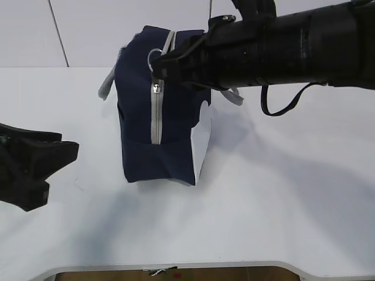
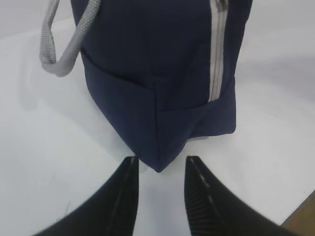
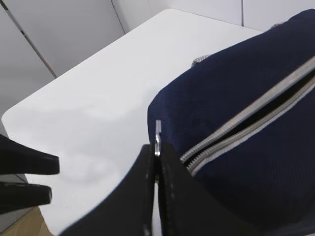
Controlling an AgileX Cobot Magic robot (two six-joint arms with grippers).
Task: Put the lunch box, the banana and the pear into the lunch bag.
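The navy-blue lunch bag [image 1: 158, 126] stands on the white table, its grey zipper [image 1: 156, 117] facing the camera. My right gripper [image 1: 159, 63] is at the bag's top, shut on the metal ring pull [image 3: 158, 133]. In the right wrist view the zipper [image 3: 256, 118] gapes partly open behind the pull. My left gripper [image 2: 161, 164] is open and empty, well above the table, with the bag's bottom corner [image 2: 158, 164] just ahead between the fingertips. In the exterior view it [image 1: 58, 170] sits left of the bag. The lunch box, banana and pear are out of view.
A grey webbing handle [image 2: 55, 54] hangs off the bag's far side. The table's [image 1: 281, 193] front edge runs along the bottom of the exterior view. The right arm [image 1: 293, 47] reaches in above the table from the right.
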